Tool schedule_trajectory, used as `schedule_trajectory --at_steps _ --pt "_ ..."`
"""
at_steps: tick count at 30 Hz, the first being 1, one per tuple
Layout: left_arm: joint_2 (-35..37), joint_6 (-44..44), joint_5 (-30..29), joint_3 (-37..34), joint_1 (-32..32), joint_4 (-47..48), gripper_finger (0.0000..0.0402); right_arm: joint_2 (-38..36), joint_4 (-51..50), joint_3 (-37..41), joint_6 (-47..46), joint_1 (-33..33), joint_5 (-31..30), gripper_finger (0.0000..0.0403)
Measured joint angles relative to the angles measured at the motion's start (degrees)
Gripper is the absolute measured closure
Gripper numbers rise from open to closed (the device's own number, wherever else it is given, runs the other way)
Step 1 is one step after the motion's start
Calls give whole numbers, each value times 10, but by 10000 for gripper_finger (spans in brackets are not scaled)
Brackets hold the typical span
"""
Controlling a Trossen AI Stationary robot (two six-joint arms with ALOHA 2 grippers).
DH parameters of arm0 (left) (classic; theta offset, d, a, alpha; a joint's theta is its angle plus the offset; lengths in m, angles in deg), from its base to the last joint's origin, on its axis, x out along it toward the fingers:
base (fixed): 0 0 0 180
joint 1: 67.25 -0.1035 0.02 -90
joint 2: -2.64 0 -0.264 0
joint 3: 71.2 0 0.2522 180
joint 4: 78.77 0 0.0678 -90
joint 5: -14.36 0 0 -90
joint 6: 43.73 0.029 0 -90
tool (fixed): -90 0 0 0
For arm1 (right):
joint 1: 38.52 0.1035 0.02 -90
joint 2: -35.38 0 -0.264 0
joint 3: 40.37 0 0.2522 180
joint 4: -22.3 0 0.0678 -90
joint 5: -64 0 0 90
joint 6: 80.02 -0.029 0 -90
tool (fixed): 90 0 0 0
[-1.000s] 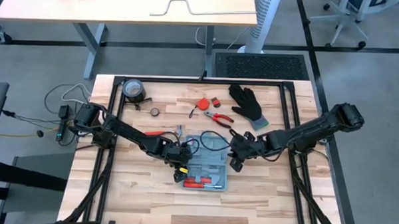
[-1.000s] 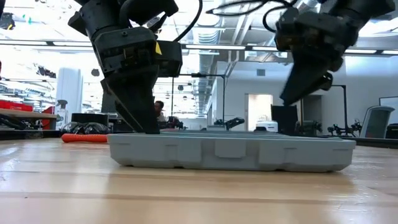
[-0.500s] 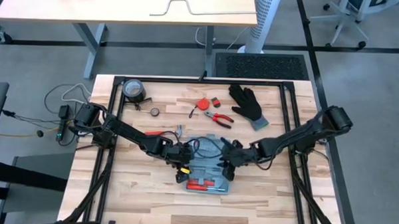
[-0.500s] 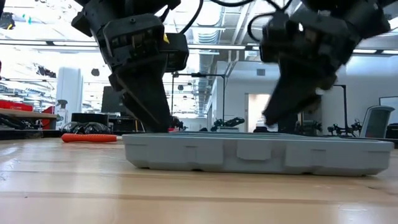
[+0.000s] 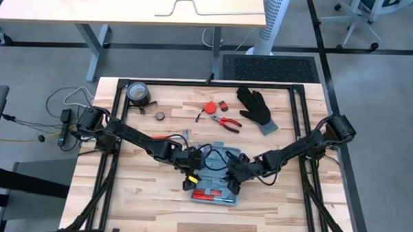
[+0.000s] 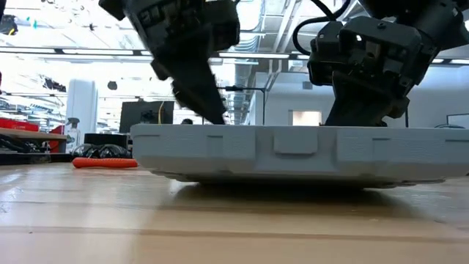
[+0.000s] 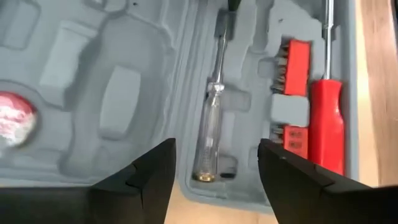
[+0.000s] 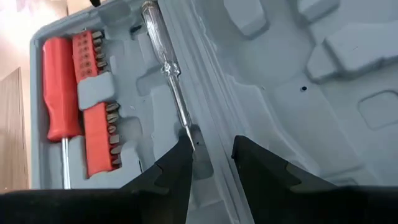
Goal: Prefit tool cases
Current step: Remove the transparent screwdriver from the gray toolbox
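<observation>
Holding the open tool case [image 5: 215, 177] up off the table between them, the left gripper [image 7: 214, 171] and right gripper [image 8: 211, 163] are risking unseating the clear-handled screwdriver [image 7: 208, 134].

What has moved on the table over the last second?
The tool case has slid toward the table's near edge. The right gripper came in from the case's right side to over its tray; the left gripper followed the case. Both grippers are holding the case up off the table. The black glove and pliers have not moved.
</observation>
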Motion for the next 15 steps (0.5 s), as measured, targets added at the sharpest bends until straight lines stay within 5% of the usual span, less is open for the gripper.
schedule_trajectory --at_steps 15 --pt "0 121 -74 21 11 -40 189 -8 54 3 -8 -28 6 266"
